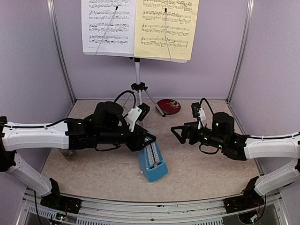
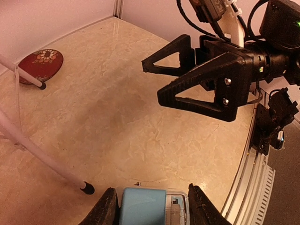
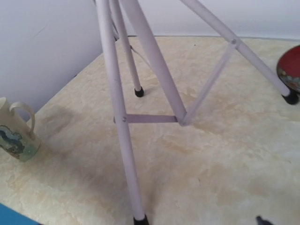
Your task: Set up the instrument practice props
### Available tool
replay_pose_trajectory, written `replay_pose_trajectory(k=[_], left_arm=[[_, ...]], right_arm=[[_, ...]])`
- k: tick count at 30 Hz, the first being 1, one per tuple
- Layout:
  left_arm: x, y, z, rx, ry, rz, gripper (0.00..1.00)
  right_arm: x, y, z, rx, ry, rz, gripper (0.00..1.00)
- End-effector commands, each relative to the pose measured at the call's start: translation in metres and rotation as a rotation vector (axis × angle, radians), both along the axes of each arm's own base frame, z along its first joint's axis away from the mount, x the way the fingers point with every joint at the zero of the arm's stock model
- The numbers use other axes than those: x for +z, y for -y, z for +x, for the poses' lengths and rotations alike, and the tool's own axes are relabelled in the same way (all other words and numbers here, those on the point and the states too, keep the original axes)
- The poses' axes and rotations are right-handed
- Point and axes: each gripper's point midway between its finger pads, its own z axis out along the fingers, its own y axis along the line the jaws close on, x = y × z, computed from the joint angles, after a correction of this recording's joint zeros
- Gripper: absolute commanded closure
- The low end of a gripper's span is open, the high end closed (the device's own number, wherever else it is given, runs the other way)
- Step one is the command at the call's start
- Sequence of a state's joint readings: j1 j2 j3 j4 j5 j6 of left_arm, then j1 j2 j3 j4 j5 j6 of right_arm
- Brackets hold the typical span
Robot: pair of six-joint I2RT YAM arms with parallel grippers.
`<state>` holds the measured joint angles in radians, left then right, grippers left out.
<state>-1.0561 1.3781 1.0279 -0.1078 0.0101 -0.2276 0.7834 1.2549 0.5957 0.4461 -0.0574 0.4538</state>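
The white music stand (image 1: 136,55) on its silver tripod (image 1: 137,77) stands at the back. It holds a white sheet (image 1: 108,26) on the left and a yellow sheet (image 1: 166,28) on the right. The blue pyramid metronome (image 1: 152,164) with its clear cover stands on the table in the middle. My left gripper (image 1: 147,140) is closed on its top, and in the left wrist view the metronome (image 2: 143,206) sits between both fingers (image 2: 107,210). My right gripper (image 1: 176,134) is open and empty, just right of the metronome; it also shows in the left wrist view (image 2: 151,79).
A red round plate (image 1: 168,106) lies by the tripod's right foot. A white patterned mug (image 3: 16,131) stands at the left, half hidden under my left arm in the top view. Tripod legs (image 3: 119,122) spread over the back middle of the table. Walls close in three sides.
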Motion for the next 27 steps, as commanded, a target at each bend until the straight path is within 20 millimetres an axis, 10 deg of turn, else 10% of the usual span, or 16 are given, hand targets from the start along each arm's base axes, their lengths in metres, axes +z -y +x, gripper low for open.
replay_pose_trajectory(k=[1, 8, 13, 16, 22, 27], left_arm=[[0.05, 0.043, 0.017, 0.052, 0.128, -0.172, 0.67], [0.029, 0.091, 0.014, 0.052, 0.152, -0.112, 0.61], [0.023, 0.099, 0.009, 0.053, 0.128, -0.094, 0.25], [0.032, 0.091, 0.009, 0.067, 0.139, -0.114, 0.02], [0.063, 0.046, 0.016, 0.113, 0.142, -0.227, 0.01], [0.051, -0.008, 0.033, 0.218, 0.087, -0.287, 0.01]], right_arm=[[-0.007, 0.019, -0.004, -0.056, -0.035, 0.01, 0.05], [-0.011, 0.035, -0.01, -0.096, -0.036, -0.005, 0.04], [-0.014, 0.039, -0.015, -0.095, -0.047, 0.003, 0.0], [-0.012, 0.04, -0.017, -0.092, -0.051, 0.014, 0.0], [0.007, 0.039, -0.025, -0.053, -0.025, 0.051, 0.0], [0.017, 0.021, -0.038, 0.02, -0.025, 0.068, 0.0]])
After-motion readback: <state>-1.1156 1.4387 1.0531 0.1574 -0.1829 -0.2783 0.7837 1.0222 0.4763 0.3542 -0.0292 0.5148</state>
